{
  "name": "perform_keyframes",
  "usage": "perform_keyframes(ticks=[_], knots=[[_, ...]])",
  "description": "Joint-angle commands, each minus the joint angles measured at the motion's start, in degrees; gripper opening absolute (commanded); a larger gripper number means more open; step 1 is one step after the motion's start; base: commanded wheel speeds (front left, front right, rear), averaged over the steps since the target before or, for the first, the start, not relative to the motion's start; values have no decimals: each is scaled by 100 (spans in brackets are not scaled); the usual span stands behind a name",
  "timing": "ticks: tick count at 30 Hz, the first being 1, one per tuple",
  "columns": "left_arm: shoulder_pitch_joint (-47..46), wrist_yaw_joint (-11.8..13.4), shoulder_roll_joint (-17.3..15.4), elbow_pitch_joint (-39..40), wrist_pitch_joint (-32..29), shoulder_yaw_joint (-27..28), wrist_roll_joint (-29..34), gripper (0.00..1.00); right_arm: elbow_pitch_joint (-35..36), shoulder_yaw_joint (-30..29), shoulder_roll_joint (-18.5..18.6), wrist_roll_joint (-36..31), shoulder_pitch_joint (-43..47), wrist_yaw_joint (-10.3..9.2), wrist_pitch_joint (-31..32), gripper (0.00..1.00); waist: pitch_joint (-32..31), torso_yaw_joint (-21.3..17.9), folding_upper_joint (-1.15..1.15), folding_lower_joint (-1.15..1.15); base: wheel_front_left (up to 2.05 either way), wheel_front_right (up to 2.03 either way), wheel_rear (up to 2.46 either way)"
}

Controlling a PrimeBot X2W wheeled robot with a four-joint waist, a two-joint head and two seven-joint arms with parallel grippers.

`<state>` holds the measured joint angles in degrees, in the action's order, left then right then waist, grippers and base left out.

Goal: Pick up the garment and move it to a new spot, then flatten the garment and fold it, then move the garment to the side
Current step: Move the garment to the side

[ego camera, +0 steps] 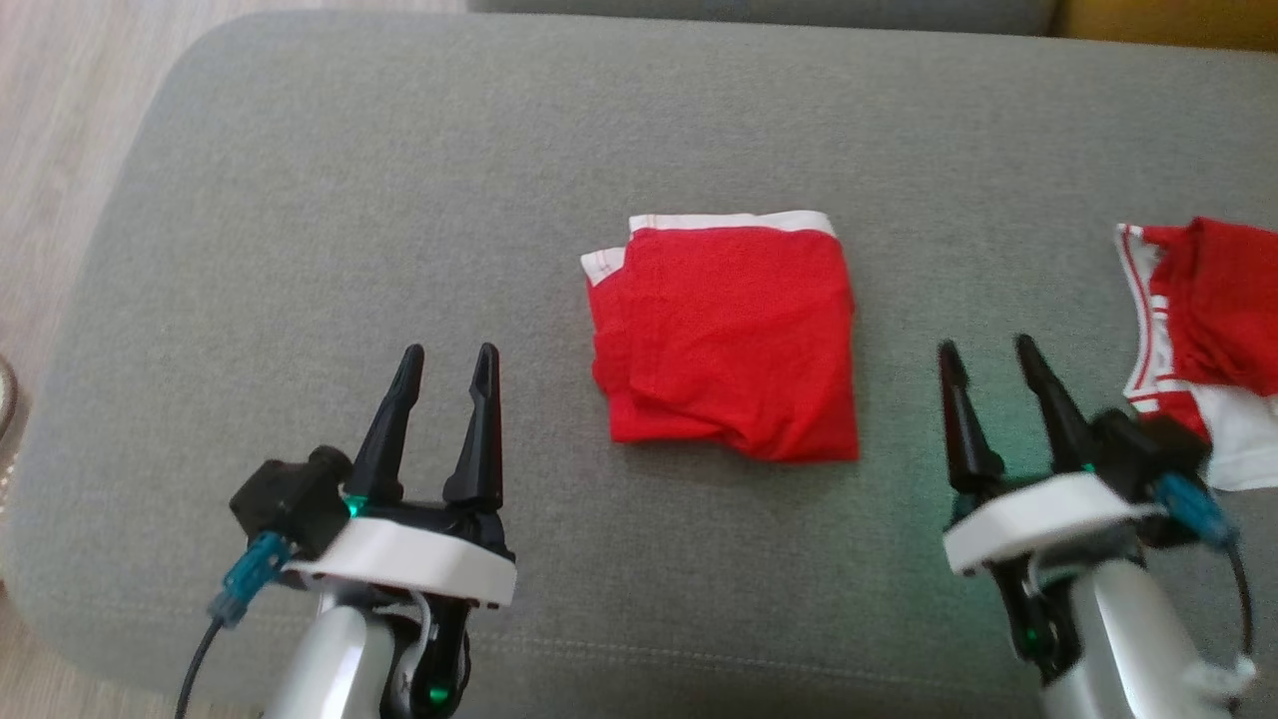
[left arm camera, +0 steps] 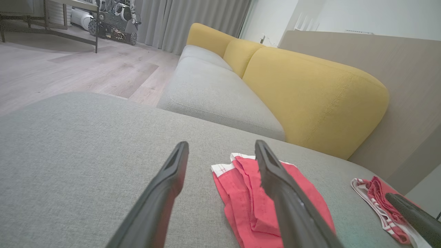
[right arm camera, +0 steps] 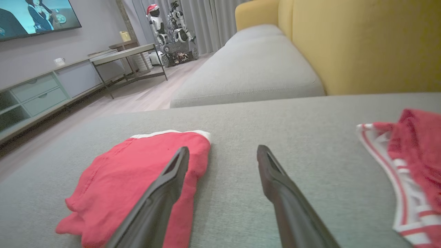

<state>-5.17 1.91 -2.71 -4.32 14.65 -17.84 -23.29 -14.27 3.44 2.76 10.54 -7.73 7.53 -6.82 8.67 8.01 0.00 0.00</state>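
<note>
Blk fingers (ego camera: 394,424), wht cuffs (ego camera: 409,564).

A grey cushioned seat (ego camera: 300,250) with rounded corners takes up most of the head view. Its woven cover is smooth, and a stitched seam runs along the lower part of the frame. Just right of the frame's centre lies a red garment (ego camera: 729,340), folded into a rough square with a white band along its upper edge. At the right edge of the frame lies a crumpled red-and-white garment (ego camera: 1208,320), well apart from the first.

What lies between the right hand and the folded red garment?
Nothing: bare grey cushion separates the right hand from the garment, clearest in the head view.
</note>
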Motion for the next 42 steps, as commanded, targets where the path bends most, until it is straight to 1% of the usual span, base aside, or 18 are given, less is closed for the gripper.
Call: perform_keyframes(ticks=[1, 6, 12, 15, 20, 21, 22, 26, 32, 35, 38, 42], knots=[[-260, -42, -17, 168, 35, 148, -17, 100, 90, 192, 12, 128, -295, -4, 52, 100, 57, 61, 0, 0, 0, 0, 0], [-353, -36, -17, 169, 35, 93, -64, 100, -563, 371, 12, 697, -776, -4, 418, 100, 231, 223, 0, 0, 0, 0, 0], [-437, -52, -17, 153, 35, -4, -84, 100, -1328, 576, 12, 1359, -1317, -4, 675, 100, 403, 403, 0, 0, 0, 0, 0], [-483, -51, -17, 156, 35, -39, -107, 100, -1654, 693, 12, 1559, -1539, -4, 742, 100, 481, 490, 0, 0, 0, 0, 0], [-521, -45, -17, 147, 35, -67, -137, 100, -2160, 904, 12, 1679, -1798, -4, 849, 100, 533, 590, 0, 0, 0, 0, 0], [-520, -45, -17, 143, 35, -69, -137, 100, -2265, 955, 12, 1706, -1828, -4, 902, 67, 532, 599, 0, 0, 0, 0, 0], [-522, -43, -17, 139, 35, -66, -136, 100, -2359, 1008, 12, 1697, -1860, -4, 937, 0, 530, 604, 0, 0, 0, 0, 0], [-530, -28, -17, 139, 35, -38, -122, 100, -2644, 1109, 31, 1298, -1988, -4, 752, 0, 484, 572, 0, 0, 0, 0, 0], [-502, -43, -17, 178, 35, -17, -63, 100, -2754, 1288, 355, 187, -2114, -4, 82, 0, 373, 321, 0, 0, 0, 0, 0], [-510, -67, -17, 220, 35, -27, -15, 100, -2628, 1353, 560, -325, -2155, -4, -139, 0, 338, 92, 0, 0, 0, 0, 0], [-554, -100, -17, 269, 35, -50, 44, 100, -2393, 1466, 795, -643, -2196, -4, -206, 0, 324, -201, 0, 0, 0, 0, 0], [-678, -172, -17, 348, 35, -145, 151, 100, -1966, 1723, 1210, -768, -2268, -4, -52, 0, 387, -636, 0, 0, 0, 0, 0]])
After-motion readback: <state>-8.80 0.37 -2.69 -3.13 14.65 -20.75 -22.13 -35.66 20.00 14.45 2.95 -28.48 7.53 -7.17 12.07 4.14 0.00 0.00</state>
